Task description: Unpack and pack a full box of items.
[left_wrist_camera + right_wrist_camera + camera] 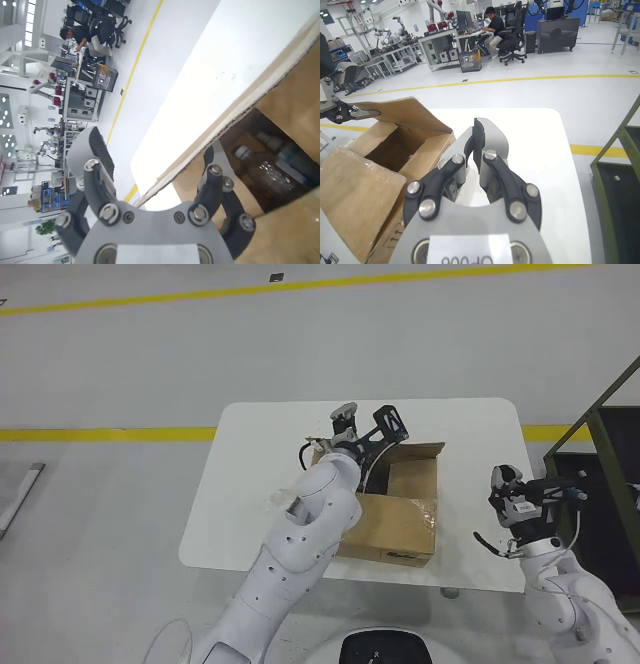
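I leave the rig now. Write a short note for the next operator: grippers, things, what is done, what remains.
Left gripper: open, fingers astride a raised flap of the box.
Right gripper: shut, empty, above the table beside the box.
Box: on the table, open, bottles inside.
Done: box opened.
Left: take the items out, then pack them back.

Seen from my remote station, the box (pixel 398 529) gapes below one raised flap, bottles (pixel 271 173) crowding its floor; to its right I have bare counter (pixel 480 449), fenced by a green rack (pixel 615 200).
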{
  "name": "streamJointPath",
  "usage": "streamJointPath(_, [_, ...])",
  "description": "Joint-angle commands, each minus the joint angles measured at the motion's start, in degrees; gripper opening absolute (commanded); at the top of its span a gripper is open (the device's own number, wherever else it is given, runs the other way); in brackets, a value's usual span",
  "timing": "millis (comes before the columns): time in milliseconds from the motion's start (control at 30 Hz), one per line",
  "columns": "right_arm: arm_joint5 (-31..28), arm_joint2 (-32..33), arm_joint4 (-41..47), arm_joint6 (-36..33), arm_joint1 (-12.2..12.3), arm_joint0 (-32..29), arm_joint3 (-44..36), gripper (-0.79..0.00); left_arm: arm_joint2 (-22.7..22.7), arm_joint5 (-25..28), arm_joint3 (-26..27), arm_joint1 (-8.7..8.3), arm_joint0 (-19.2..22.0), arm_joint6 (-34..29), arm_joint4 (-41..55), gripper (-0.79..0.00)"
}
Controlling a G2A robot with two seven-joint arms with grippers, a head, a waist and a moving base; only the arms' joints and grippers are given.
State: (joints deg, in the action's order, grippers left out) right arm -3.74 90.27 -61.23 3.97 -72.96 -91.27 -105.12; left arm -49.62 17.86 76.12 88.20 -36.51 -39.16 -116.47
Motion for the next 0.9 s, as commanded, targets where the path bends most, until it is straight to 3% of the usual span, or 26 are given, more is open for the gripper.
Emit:
streamJointPath(0, [0.3, 0.1, 0.2, 0.4, 0.0, -0.6, -0.3, -0.785, 1.3, -2.3, -5.2, 0.92, 2.7, 0.9, 0.1, 0.0])
streamJointPath(167, [1.1, 0.6, 0.4, 0.8, -0.1, -1.7, -0.5, -0.785, 3.7, -6.3, -14.7, 2.91, 7.1, 2.3, 0.0, 0.0])
streamJointPath(400, [1.4, 1.2, 0.7, 1.0, -0.2, -2.3, -0.6, -0.785, 6.3, -10.3, -23.5, 5.65, 10.6, 3.2, 1.4, 0.0])
streamJointPath(667, [1.5, 0.8, 0.5, 0.4, -0.2, -2.0, -0.3, -0.785, 7.2, -11.7, -28.6, 7.69, 12.2, 2.9, 2.5, 0.0])
streamJointPath(867, [-0.3, 1.0, 4.4, -1.4, -0.3, -1.6, -0.5, -0.785, 5.1, -11.7, -27.2, 7.84, 11.6, 3.6, 4.5, 0.0])
